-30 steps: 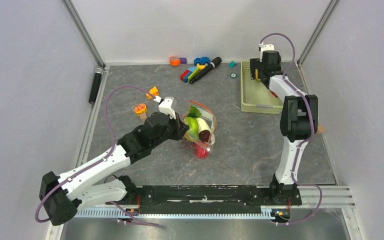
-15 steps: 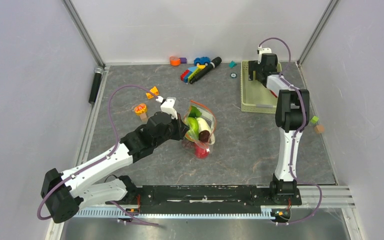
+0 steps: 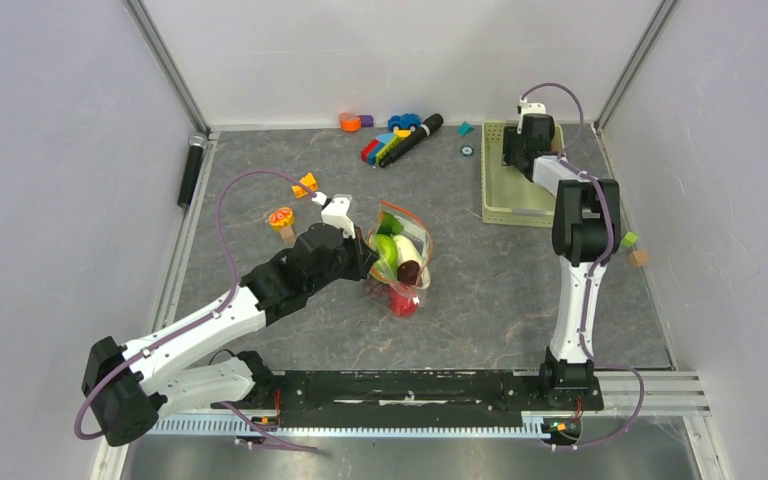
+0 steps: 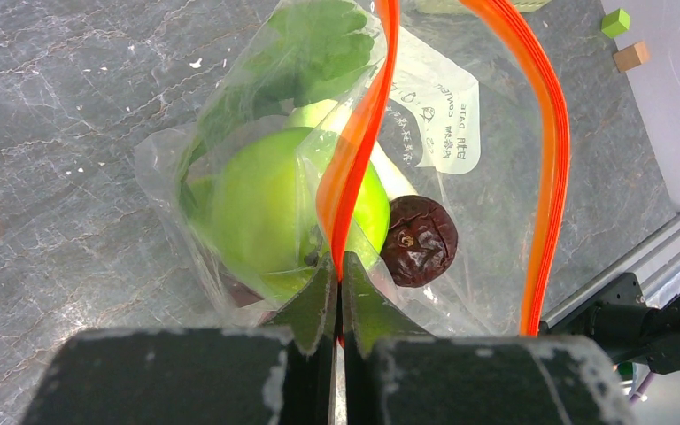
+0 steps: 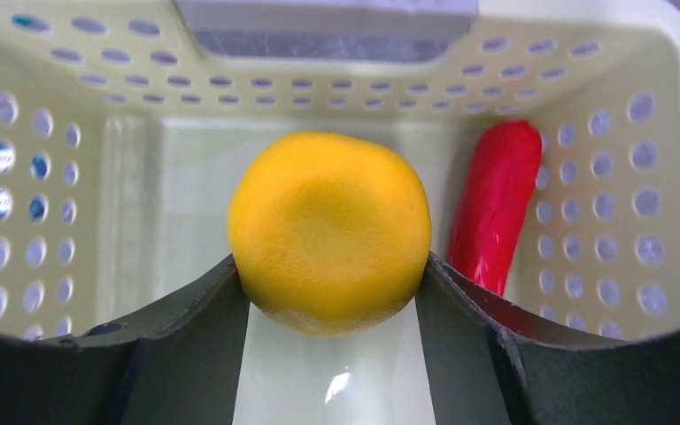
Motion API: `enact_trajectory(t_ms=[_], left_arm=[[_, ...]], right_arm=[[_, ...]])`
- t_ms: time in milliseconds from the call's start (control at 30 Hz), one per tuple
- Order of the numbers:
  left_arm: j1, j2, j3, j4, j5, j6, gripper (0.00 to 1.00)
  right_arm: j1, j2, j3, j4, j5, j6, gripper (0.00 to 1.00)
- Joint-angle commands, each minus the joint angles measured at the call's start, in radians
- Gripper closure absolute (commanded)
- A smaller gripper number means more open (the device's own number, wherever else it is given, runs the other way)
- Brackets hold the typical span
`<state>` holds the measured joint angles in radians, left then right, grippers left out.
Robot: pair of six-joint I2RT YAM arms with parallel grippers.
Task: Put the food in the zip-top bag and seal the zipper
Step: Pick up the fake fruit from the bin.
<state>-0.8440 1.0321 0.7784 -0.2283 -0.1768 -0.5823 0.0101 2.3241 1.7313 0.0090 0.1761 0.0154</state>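
**A:** What is the left gripper doing?

**B:** Its two dark fingers are pinched flat together on the zipper, a thin, smooth red-orange strip. The strip loops away from the fingers in a long open oval, so the mouth of the zip-top bag gapes.

**A:** And the bag itself?

**B:** It is clear, crinkly film, lying on the grey marbled table near the middle, right at that gripper. Inside it sits a round, glossy green fruit, with a small dark wrinkled fruit touching its side. A leafy green piece lies at the far end.

**A:** Is there any writing?

**B:** There is a white label printed on the film. Its dark print is small and turned, and I cannot read it.

**A:** Now the right gripper?

**B:** It reaches down into a pale green basket at the far right of the table. The basket is plastic, with walls dotted by round holes. The fingers press against both sides of a yellow fruit, which is rounded and matte with a shallow dimple. I cannot tell whether it is lifted off the floor of the basket.

**A:** Is anything beside it?

**B:** A smooth red chili lies along the basket's right wall, just beside the fruit.
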Motion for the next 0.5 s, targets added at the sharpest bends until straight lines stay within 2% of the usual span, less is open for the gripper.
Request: enact_trajectory(t_ms=[0, 67, 267, 467], left_arm=[[-0.002, -0.01, 0.016, 0.039, 0.01, 0.028, 0.98], [-0.001, -0.012, 0.014, 0.041, 0.014, 0.024, 0.98], [-0.001, -0.012, 0.012, 0.046, 0.029, 0.014, 0.97], [-0.001, -0.009, 0.012, 0.052, 0.042, 0.008, 0.98]], right_arm=[[-0.001, -0.197, -0.101, 0.093, -0.03, 0.037, 0.54], [-0.001, -0.276, -0.174, 0.112, -0.043, 0.043, 0.57], [0.003, -0.552, -0.461, 0.211, -0.084, 0.062, 0.58], [0.009, -0.8, -0.645, 0.239, -0.139, 0.101, 0.58]])
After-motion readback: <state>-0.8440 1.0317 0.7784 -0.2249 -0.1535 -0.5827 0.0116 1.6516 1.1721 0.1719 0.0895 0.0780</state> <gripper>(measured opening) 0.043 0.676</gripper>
